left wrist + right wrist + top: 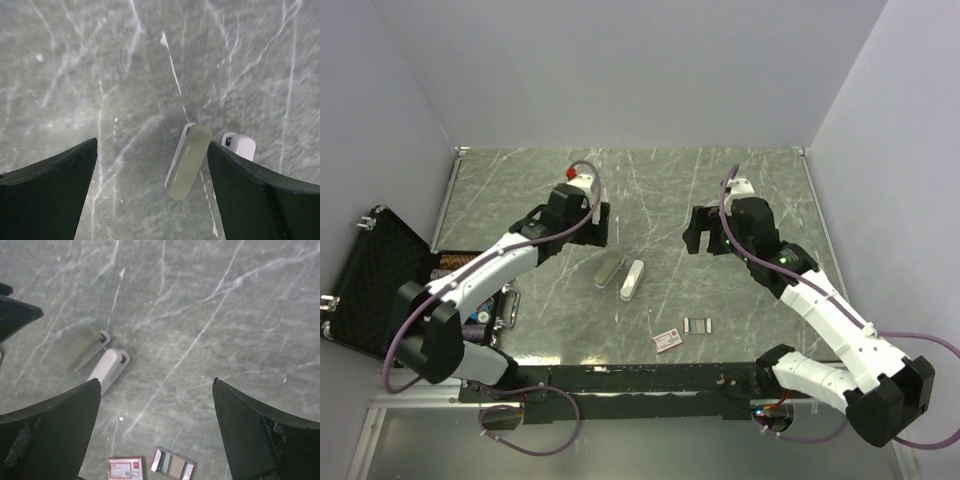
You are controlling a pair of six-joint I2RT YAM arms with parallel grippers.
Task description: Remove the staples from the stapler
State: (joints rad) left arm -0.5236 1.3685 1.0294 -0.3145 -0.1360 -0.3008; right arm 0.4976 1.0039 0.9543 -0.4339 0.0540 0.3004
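Observation:
Two closed staplers lie side by side mid-table: an olive-grey stapler [608,269] and a white stapler [632,279]. My left gripper [600,222] hovers open and empty just behind them. In the left wrist view [152,145] the olive stapler [189,160] lies between the fingers near the right one, and the white stapler [239,146] shows beyond it. My right gripper [705,230] is open and empty, to the right of the staplers; the right wrist view [156,382] shows both staplers [107,367] at the left. I cannot pick out any loose staples.
A small red-and-white box [668,340] and a small open tray with red-white ends [698,325] lie near the front edge; both also show in the right wrist view [173,463]. An open black case [380,280] sits at the left table edge.

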